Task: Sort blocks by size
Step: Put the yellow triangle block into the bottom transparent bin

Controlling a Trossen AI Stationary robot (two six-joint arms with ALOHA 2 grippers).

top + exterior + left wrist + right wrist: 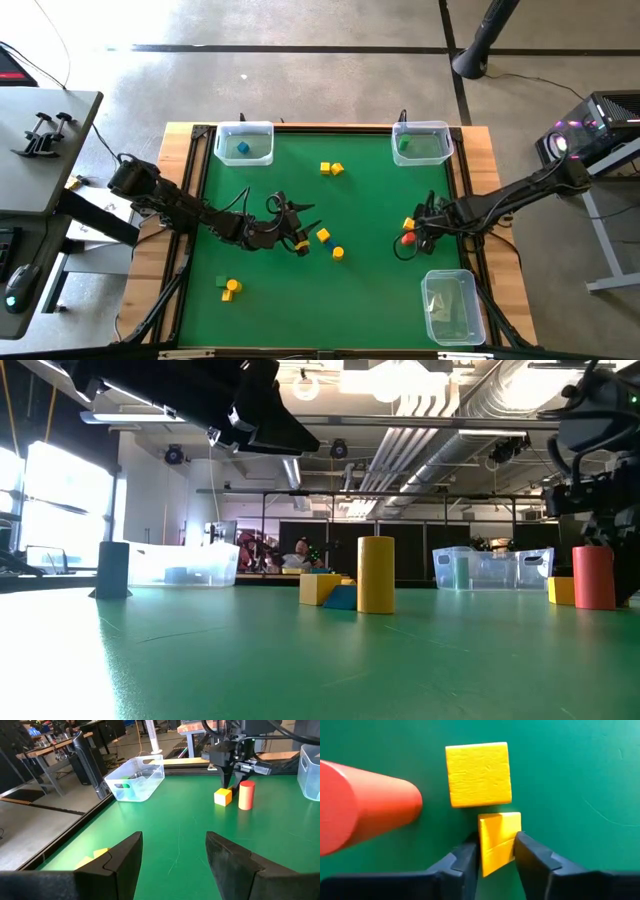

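Yellow and small, a block [498, 841] sits clamped between the right claw [496, 851] fingers on the green counter [360, 210], just beside a yellow cube [478, 774] and a red cylinder [365, 805]. The left claw [172, 857] hangs mid-counter, fingers apart and empty.

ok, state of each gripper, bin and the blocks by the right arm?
right gripper: down at the mat, fingers against the sides of a small yellow block
left gripper: open, empty, mid-table
yellow cube: flat on mat, free
red cylinder: upright, free
far-left bin: holds a blue block
far-right bin: holds a green block
near-right bin: contents unclear
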